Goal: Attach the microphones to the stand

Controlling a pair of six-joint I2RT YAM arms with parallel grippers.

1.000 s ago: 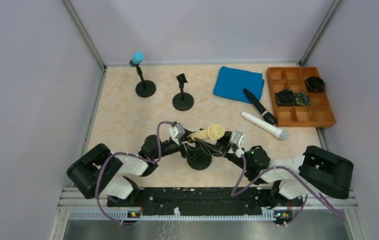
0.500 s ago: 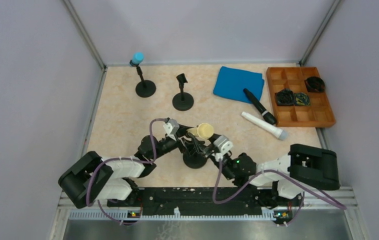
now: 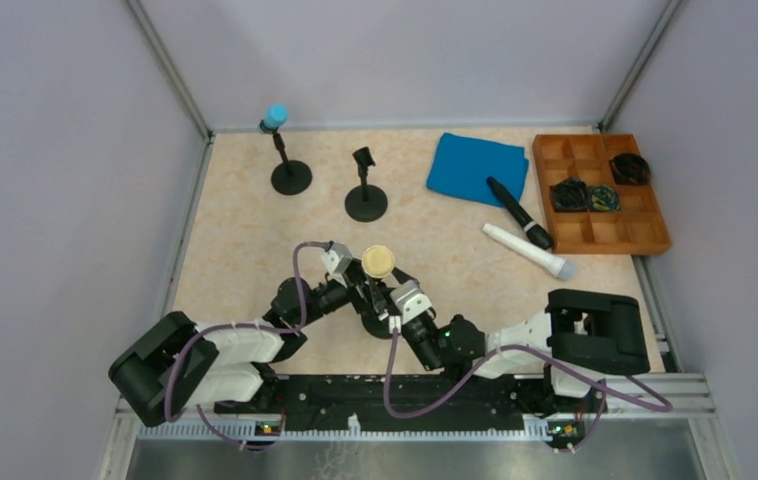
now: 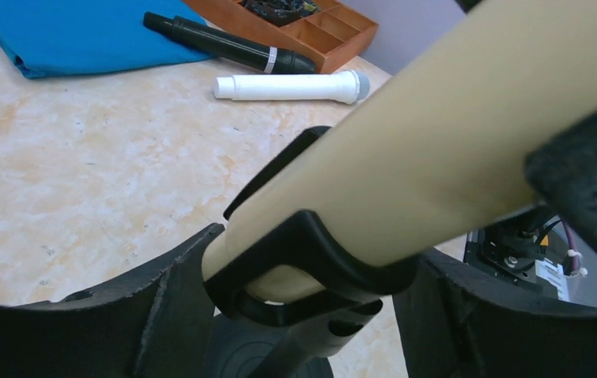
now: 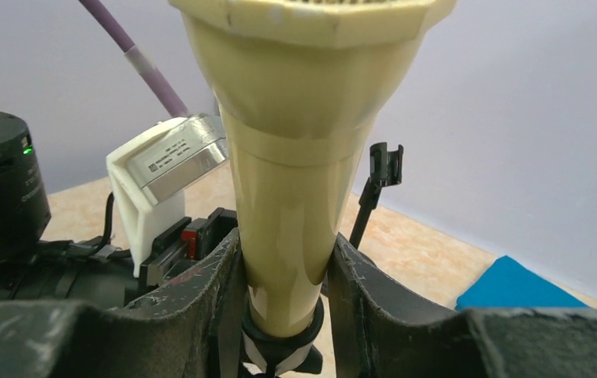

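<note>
1. The cream microphone (image 3: 378,262) stands almost upright near the front middle of the desk (image 3: 245,240). Its wide head is up and its narrow tail sits in the black clip (image 4: 311,244) of a stand (image 4: 279,354).
2. The right tool (image 5: 286,260) is pinching the cream microphone's lower body, with one finger pressed to each side just above the clip.
3. The left tool (image 4: 311,260) comes in from the other side, lower down. Its fingers are spread wide on both sides of the clip, not gripping it.
4. At the back left, the light blue microphone (image 3: 275,115) sits in its own stand (image 3: 289,175).
5. Just to the right of that is a second stand (image 3: 365,190), whose clip holds nothing.
6. On the right, the black microphone (image 3: 518,212) lies flat with one end on the edge of a folded blue cloth (image 3: 477,167).
7. The white microphone (image 3: 525,250) lies flat just beside the black one, on the nearer side.
8. A wooden tray (image 3: 645,240) with compartments sits at the far right. Small dark items are in some of them, too small to make out.
</note>
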